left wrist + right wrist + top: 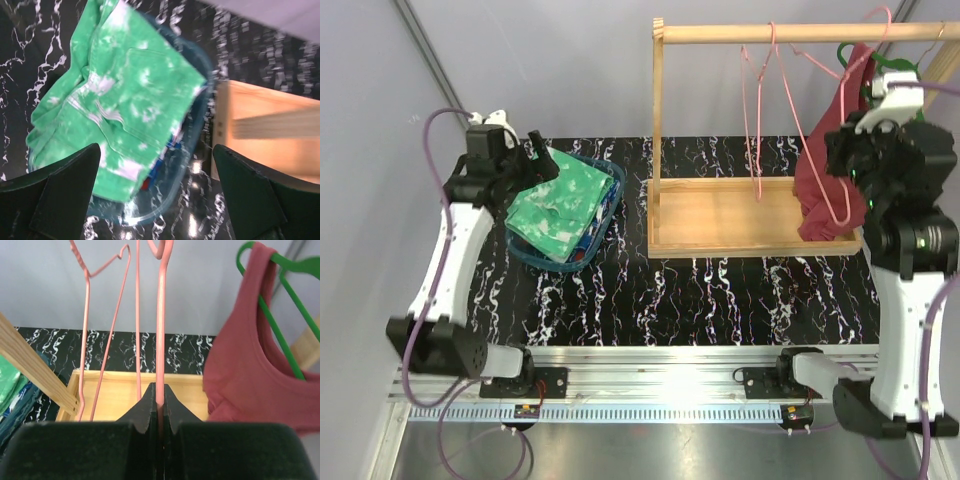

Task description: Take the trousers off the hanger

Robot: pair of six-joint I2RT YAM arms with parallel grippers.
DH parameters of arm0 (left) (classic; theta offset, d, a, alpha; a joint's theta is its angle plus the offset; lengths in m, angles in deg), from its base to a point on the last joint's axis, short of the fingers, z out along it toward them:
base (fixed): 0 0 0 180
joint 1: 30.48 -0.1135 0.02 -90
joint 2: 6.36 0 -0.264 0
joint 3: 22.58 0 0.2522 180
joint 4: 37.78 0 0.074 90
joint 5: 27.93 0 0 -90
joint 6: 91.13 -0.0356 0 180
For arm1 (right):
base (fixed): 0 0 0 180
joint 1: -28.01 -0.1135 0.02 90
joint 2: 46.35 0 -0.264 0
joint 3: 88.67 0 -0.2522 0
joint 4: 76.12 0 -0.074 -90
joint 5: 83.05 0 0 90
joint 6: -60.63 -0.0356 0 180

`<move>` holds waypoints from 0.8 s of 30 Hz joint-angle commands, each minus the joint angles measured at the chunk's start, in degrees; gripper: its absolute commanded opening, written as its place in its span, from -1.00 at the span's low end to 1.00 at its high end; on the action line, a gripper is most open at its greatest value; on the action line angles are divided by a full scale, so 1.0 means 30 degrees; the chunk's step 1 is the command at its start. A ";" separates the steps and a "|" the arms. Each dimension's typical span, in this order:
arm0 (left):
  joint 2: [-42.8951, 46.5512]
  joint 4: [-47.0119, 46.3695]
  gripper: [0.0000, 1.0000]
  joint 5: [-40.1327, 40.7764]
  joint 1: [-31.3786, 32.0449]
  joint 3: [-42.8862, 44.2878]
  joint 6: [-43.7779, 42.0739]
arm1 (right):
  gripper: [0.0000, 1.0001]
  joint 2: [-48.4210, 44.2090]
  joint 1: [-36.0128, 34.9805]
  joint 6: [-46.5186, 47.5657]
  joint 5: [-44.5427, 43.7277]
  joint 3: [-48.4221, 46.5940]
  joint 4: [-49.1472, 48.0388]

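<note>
R gripper [159, 392] clamped on bare pink hanger [161, 315]; L gripper [156, 150] open over bin [180, 175]. Green trousers [125, 90] lie inside, blue pair [170, 142] prob. underneath. Soft, light, floppy: pinch a bunched fold/waistband.

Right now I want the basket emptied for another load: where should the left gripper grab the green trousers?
Pinch the bunched, white-striped fold across the middle of the green trousers, coming straight down. They lie on top of the heap in the blue basket, whose rim would likely block a sideways approach, and that ridge offers cloth to pinch. The left gripper hangs open above them.
</note>
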 commanded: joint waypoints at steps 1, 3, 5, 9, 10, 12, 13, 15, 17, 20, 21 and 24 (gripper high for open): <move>0.3361 -0.0273 0.98 -0.1293 0.0033 -0.1885 0.0497 | -1.00 0.1861 -0.0117 0.0473 0.1336 -0.1893 -0.1801; 0.5792 -0.0184 0.98 -0.0621 0.0062 -0.2996 0.0292 | -1.00 0.3297 -0.0088 0.0532 0.1221 -0.2480 -0.1684; 0.8215 0.0078 0.98 0.0813 0.0062 -0.3557 -0.0086 | -1.00 0.4378 -0.0088 0.0503 0.1394 -0.3038 -0.1684; 1.1181 0.1190 0.98 0.3655 0.0062 -0.3998 -0.1142 | -1.00 0.5117 -0.0176 0.0210 0.2010 -0.2752 -0.1302; 1.1510 0.1715 0.98 0.4588 0.0062 -0.3969 -0.1347 | -1.00 0.5031 -0.0234 0.0180 0.2069 -0.2370 -0.1477; 1.2270 0.2303 0.98 0.4801 0.0062 -0.3852 -0.1787 | -1.00 0.4621 -0.0351 0.0063 0.2216 -0.1608 -0.2063; 1.2449 0.2799 0.98 0.4918 0.0062 -0.3765 -0.1875 | -1.00 0.4532 -0.0381 0.0034 0.2274 -0.1082 -0.2065; 1.3062 0.3126 0.98 0.4774 0.0033 -0.3706 -0.1905 | -0.96 0.4298 -0.0498 0.0034 0.2275 -0.0436 -0.2094; 1.3358 0.3419 0.98 0.4685 0.0033 -0.3560 -0.2081 | -0.77 0.3976 -0.0528 -0.0141 0.2274 -0.0025 -0.2123; 1.3476 0.3770 0.98 0.4831 0.0062 -0.3384 -0.2374 | -0.08 0.3098 -0.0528 -0.0463 0.1808 0.0709 -0.2240; 1.3418 0.3858 0.98 0.4919 0.0062 -0.3325 -0.2432 | 0.01 0.2806 -0.0528 -0.0551 0.1632 0.0855 -0.2211; 1.3534 0.4035 0.98 0.4949 0.0062 -0.3470 -0.2608 | 0.24 0.1605 -0.0528 -0.0932 0.0668 0.0973 -0.1510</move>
